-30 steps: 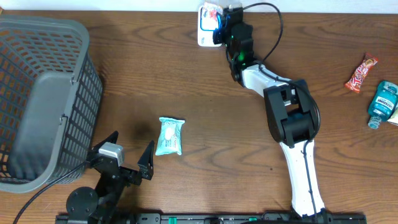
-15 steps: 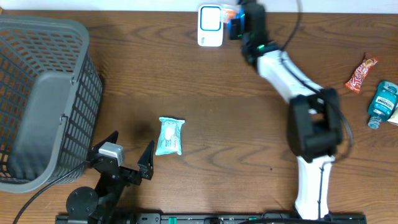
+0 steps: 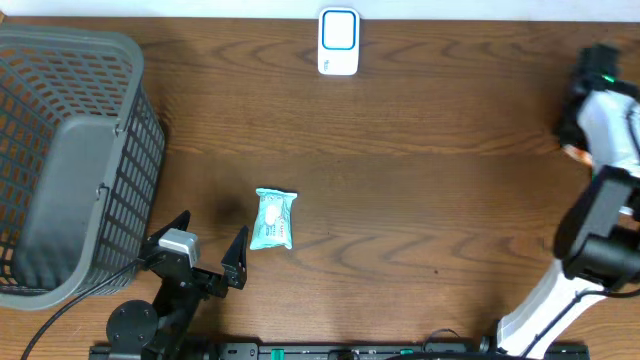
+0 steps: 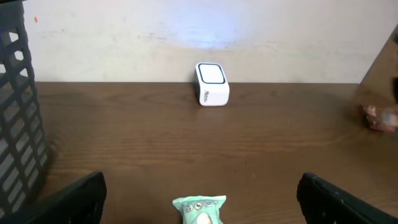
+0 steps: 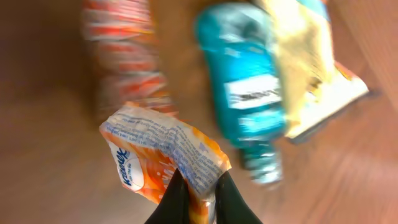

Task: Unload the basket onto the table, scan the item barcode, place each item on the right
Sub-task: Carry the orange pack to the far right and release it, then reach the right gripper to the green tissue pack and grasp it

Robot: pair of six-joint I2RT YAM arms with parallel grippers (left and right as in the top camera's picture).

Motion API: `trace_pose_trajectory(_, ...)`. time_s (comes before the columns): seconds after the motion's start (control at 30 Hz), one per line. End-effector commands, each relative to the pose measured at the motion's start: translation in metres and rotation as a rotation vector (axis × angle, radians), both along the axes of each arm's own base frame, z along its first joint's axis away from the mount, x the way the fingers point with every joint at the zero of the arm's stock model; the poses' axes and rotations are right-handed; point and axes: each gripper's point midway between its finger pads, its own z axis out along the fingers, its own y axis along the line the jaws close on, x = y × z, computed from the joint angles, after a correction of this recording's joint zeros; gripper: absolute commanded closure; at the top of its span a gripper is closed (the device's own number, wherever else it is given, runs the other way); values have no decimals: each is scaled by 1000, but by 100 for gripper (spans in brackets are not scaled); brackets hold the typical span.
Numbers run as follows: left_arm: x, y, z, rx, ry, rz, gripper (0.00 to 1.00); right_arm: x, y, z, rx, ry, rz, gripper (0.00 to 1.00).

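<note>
Here, the right arm (image 3: pixel 604 120) reaches over the far right end of the bench (image 3: pixel 420 150), its jaws pressed tight on a corner of an orange-and-white tissue packet (image 5: pixel 163 155). This packet hangs just above a heap of other goods, all blurred: a blue mouthwash bottle (image 5: pixel 245 87), a red-orange snack bar (image 5: pixel 121 56) and a yellowish packet (image 5: pixel 314 68). The scanner (image 3: pixel 338 42) stands at the back edge of the bench, well apart from the held packet, with nothing before its window. The left arm (image 3: pixel 170 285) rests at the front edge, its jaws spread wide and empty, near a teal packet (image 3: pixel 273 219) lying toward the middle. A grey basket (image 3: pixel 70 150) stands at the left end. By judgement, the pick is done; the packet has already been held to the scanner; setting it down at the right is left to do.
</note>
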Motion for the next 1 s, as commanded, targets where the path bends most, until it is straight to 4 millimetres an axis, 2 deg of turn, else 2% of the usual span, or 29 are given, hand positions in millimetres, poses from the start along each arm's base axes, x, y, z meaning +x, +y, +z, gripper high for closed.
trace_pose_trajectory(0.0,-1,-3,1,-14,1,-15,2,-30,-28,-27,81,-37,-128,90)
trace_pose_trajectory(0.03,-1,-3,1,-14,1,-15,2,-30,-27,-35,169,-73,-133,80)
trace_pose_trajectory(0.07,-1,-3,1,-14,1,-15,2,-24,-19,-39,283,-125,-106,51)
trace_pose_trajectory(0.1,-1,-3,1,-14,1,-15,2,-14,-10,-36,376,-180,-63,5)
trace_pose_trajectory(0.13,-1,-3,1,-14,1,-15,2,-7,-5,-30,423,-220,-36,1)
trace_pose_trajectory(0.2,-1,-3,1,-14,1,-15,2,3,0,-12,454,-281,-2,1)
trace_pose_trajectory(0.27,-1,-3,1,-14,1,-15,2,13,6,20,432,-344,38,1)
trace_pose_trajectory(0.3,-1,-3,1,-14,1,-15,2,18,15,47,405,-393,75,1)
trace_pose_trajectory(0.33,-1,-3,1,-14,1,-15,2,21,21,60,398,-420,92,1)
trace_pose_trajectory(0.4,-1,-3,1,-14,1,-15,2,31,54,102,427,-528,151,1)
trace_pose_trajectory(0.43,-1,-3,1,-14,1,-15,2,38,78,121,467,-584,194,1)
trace_pose_trajectory(0.53,-1,-3,1,-14,1,-15,2,52,146,142,621,-638,327,1)
trace_pose_trajectory(0.57,-1,-3,1,-14,1,-15,2,57,181,145,710,-634,403,1)
trace_pose_trajectory(0.63,-1,-3,1,-14,1,-15,2,58,234,143,845,-601,513,1)
trace_pose_trajectory(0.73,-1,-3,1,-14,1,-15,2,47,313,130,991,-497,687,1)
trace_pose_trajectory(0.77,-1,-3,1,-14,1,-15,2,37,354,117,1022,-417,818,1)
trace_pose_trajectory(0.87,-1,-3,1,-14,1,-15,2,15,414,88,1045,-288,977,1)
trace_pose_trajectory(0.9,-1,-3,1,-14,1,-15,2,5,441,74,1063,-236,1033,1)
trace_pose_trajectory(0.97,-1,-3,1,-14,1,-15,2,-11,483,49,1081,-163,1132,1)
